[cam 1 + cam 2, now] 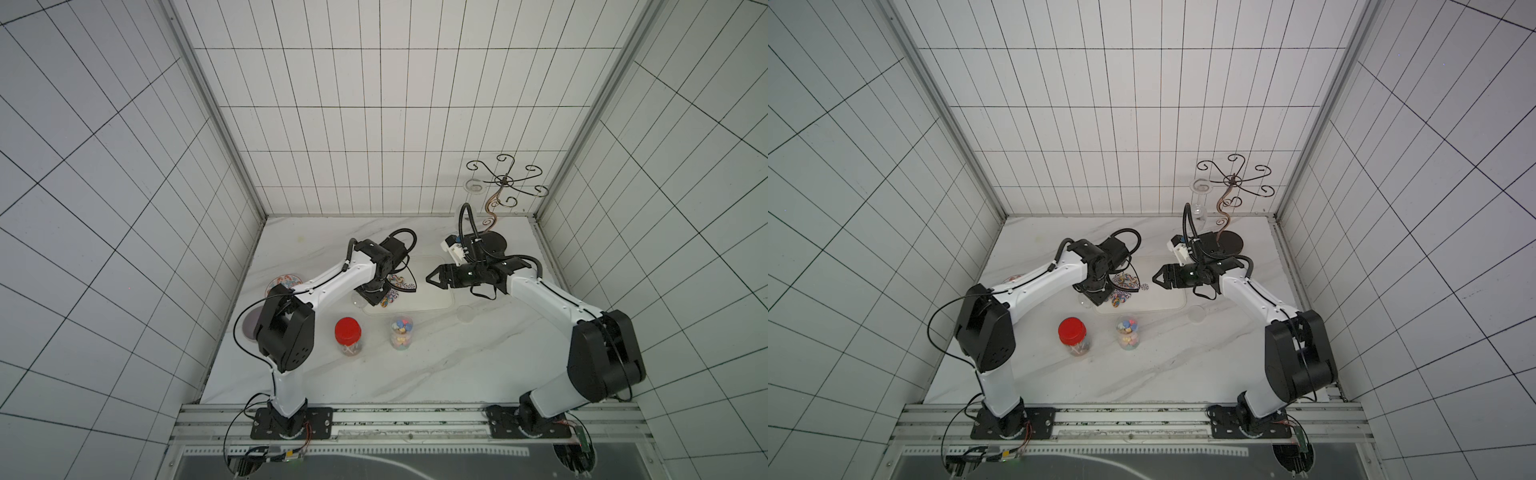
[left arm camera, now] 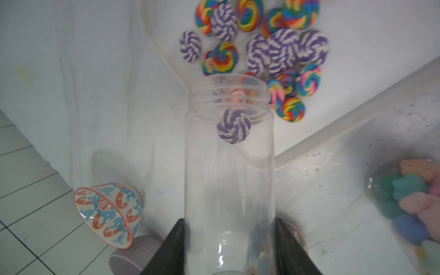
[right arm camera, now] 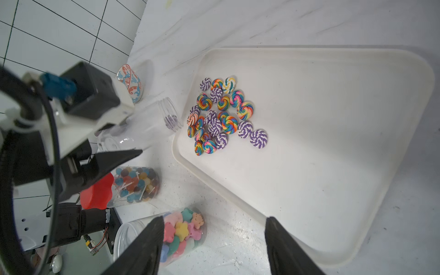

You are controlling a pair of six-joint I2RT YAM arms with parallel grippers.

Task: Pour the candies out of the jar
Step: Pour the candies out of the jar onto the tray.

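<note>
Our left gripper [image 2: 229, 228] clamps the tipped clear jar [image 2: 228, 171] at the near-left corner of the white tray [image 3: 333, 119], where swirl candies [image 3: 221, 114] lie heaped; we should tilt steeper to free one purple candy [image 2: 233, 126] at its mouth, while our right gripper [image 3: 214, 221] gapes empty.

The clear, lidless jar [image 2: 228, 166] is tipped nearly flat just left of centre in both top views, its mouth at the white tray's [image 3: 333, 166] corner, where purple-white and rainbow swirl candies [image 3: 221, 114] lie heaped, one seemingly lodged in its neck.
</note>
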